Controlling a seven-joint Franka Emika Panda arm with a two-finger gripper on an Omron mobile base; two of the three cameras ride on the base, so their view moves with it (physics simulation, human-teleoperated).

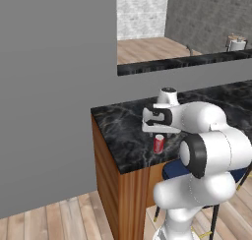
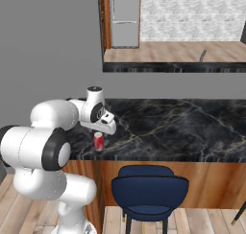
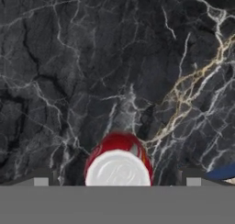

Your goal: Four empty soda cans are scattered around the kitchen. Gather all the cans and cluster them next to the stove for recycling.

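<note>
A red can (image 3: 118,161) is being approached; the claw (image 3: 117,178) is spread above it and must be lowered.

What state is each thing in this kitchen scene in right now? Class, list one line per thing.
soda can: upright on the black counter near its front edge, silver top up, not gripped.
gripper: open, directly above the can, fingers to either side of it.
counter: black marble, carries the can.
blue chair: standing on the floor, pushed up against the counter front.
</note>
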